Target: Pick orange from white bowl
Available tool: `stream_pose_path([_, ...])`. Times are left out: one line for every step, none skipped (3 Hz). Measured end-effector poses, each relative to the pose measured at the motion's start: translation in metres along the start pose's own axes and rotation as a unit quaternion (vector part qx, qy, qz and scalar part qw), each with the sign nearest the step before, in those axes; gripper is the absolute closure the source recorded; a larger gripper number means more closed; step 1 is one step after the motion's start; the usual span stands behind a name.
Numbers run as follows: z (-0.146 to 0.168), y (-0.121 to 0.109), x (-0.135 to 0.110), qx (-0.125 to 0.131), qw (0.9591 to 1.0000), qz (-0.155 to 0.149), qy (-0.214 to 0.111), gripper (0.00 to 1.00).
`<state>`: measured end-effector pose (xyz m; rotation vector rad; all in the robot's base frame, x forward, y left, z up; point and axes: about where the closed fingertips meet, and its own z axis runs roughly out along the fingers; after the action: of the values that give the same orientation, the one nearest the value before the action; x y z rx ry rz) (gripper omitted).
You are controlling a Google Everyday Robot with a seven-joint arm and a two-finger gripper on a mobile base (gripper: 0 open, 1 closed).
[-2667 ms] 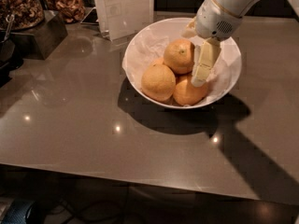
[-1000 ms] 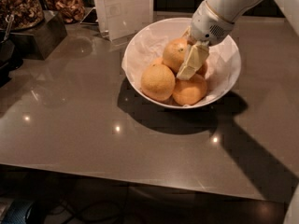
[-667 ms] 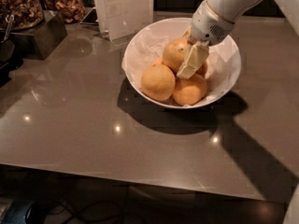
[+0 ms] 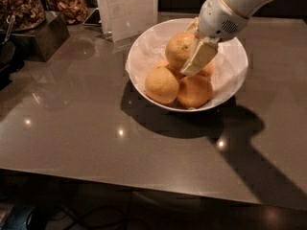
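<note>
The white bowl (image 4: 233, 61), lined with crumpled white paper, stands at the back middle of the grey table. My gripper (image 4: 187, 56) reaches down into it from the upper right and is shut on the orange (image 4: 177, 48), a yellow-orange dimpled fruit with a small dark stem dot. One cream finger (image 4: 199, 59) lies across the orange's right side; the other is hidden behind it. The orange sits a little above the rest of the fruit. Another yellow orange (image 4: 162, 84) and a deeper-orange fruit (image 4: 194, 91) lie below it at the front.
A white upright card (image 4: 127, 8) stands just behind the bowl on the left. Jars of nuts (image 4: 19, 6) and dried snacks (image 4: 72, 6) and a dark box (image 4: 41, 37) are at the far left. The table's front edge (image 4: 144, 176) runs across the bottom.
The gripper has closed on the orange and lifted it slightly up and away from the other fruit. The bowl and the other fruit have not moved.
</note>
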<state>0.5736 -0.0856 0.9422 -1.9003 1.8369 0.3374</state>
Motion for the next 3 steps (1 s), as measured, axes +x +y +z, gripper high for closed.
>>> stream_pose_path([-0.038, 0.03, -0.018, 0.059, 0.9971, -0.015, -0.046, 1.0])
stream_pose_path([-0.071, 0.066, -0.016, 0.124, 0.9887, 0.001, -0.084, 1.0])
stream_pose_path([-0.083, 0.075, 0.009, 0.145, 0.9853, 0.031, -0.084, 1.0])
